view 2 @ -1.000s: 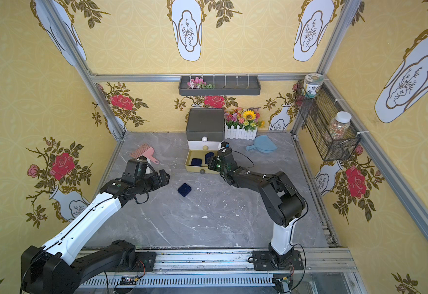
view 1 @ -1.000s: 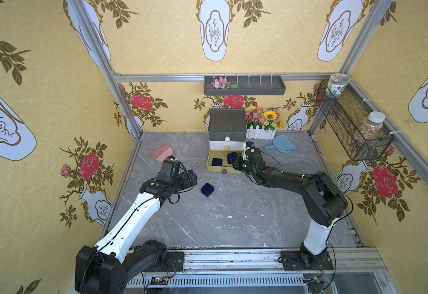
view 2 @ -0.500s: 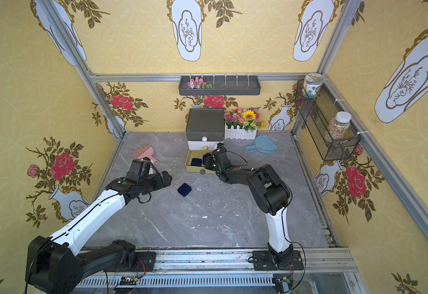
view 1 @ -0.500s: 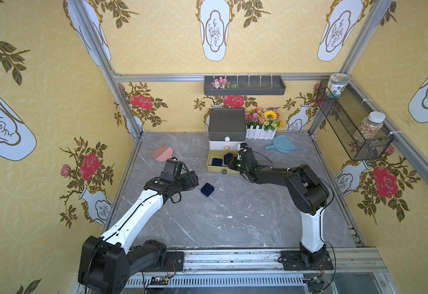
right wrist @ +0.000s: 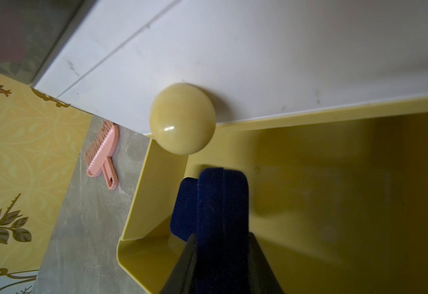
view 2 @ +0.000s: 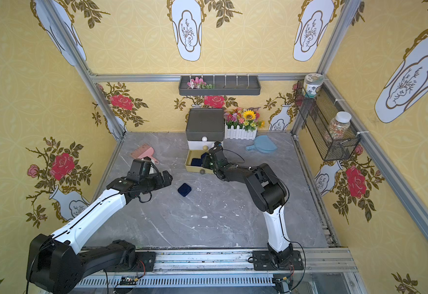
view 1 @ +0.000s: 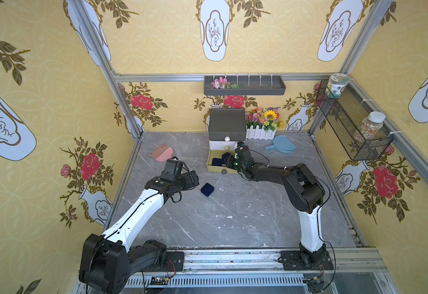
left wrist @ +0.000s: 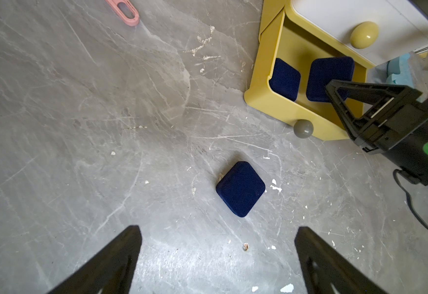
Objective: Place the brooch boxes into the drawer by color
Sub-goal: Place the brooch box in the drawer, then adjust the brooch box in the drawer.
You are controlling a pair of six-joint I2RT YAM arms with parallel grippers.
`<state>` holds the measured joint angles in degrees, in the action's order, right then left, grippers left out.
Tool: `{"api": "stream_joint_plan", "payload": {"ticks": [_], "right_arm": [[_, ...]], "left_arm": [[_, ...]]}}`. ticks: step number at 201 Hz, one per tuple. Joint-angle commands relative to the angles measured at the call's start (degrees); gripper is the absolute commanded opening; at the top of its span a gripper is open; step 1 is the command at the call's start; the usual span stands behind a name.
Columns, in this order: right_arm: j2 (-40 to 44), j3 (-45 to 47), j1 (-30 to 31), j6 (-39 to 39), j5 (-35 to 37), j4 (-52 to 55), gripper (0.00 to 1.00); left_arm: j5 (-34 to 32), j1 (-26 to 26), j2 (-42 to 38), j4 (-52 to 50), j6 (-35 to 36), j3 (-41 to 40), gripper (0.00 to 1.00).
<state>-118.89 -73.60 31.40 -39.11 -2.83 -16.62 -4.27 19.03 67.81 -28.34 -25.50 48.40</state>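
Your yellow bottom drawer (left wrist: 266,101) is pulled out: one navy box (left wrist: 285,79) lies flat inside. Right fingers (right wrist: 186,269) clamp a second navy box (right wrist: 222,203) on edge over that drawer. Third navy box (left wrist: 240,189), velvet rounded square, sits on the counter (left wrist: 106,127) near your left fingers (left wrist: 116,264), spread wide, empty.
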Motion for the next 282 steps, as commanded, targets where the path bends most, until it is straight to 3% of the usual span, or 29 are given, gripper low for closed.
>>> {"api": "stream_joint_plan", "payload": {"ticks": [1, 24, 50, 75, 121, 134, 156, 177, 240, 282], "right_arm": [[0.7, -0.8, -0.2, 2.0, 2.4, 5.2, 0.24], [0.3, -2.3, -0.5, 2.8, 1.7, 8.0, 0.29], [0.3, -2.9, -0.9, 2.6, 1.7, 8.7, 0.51], [1.2, -3.0, -0.8, 3.3, 3.1, 9.6, 0.62], [5.3, -3.8, 0.7, 8.6, 8.1, 13.8, 0.64], [6.5, -4.2, 1.6, 10.5, 9.0, 14.5, 0.58], [6.9, -4.7, 2.7, 12.5, 8.1, 14.3, 0.24], [5.4, -5.8, 2.6, 12.1, 7.0, 14.6, 0.06], [-1.0, -10.9, 1.3, 10.3, 6.1, 19.2, 0.03], [0.4, -7.9, 0.2, 9.9, 8.7, 20.7, 0.03]], "left_arm": [[0.5, -0.1, 0.1, 1.0, 0.5, -0.3, 1.00], [0.7, -0.1, 0.1, 1.2, 0.5, -0.3, 1.00], [0.8, -0.1, 0.1, 1.2, 0.5, -0.3, 1.00], [0.8, -0.1, -0.1, 0.8, 0.6, -0.3, 1.00], [1.1, -0.1, -0.1, 0.9, 0.4, -0.2, 1.00], [1.2, -0.1, 0.0, 1.0, 0.4, -0.2, 1.00], [1.4, -0.1, 0.1, 1.0, 0.1, 0.0, 1.00], [1.7, -0.1, 0.0, 1.1, -0.8, 0.2, 1.00], [3.5, -0.1, 0.9, 0.9, -1.0, 0.5, 1.00], [4.8, -0.1, 2.1, 0.7, -0.5, 0.5, 1.00]]}}
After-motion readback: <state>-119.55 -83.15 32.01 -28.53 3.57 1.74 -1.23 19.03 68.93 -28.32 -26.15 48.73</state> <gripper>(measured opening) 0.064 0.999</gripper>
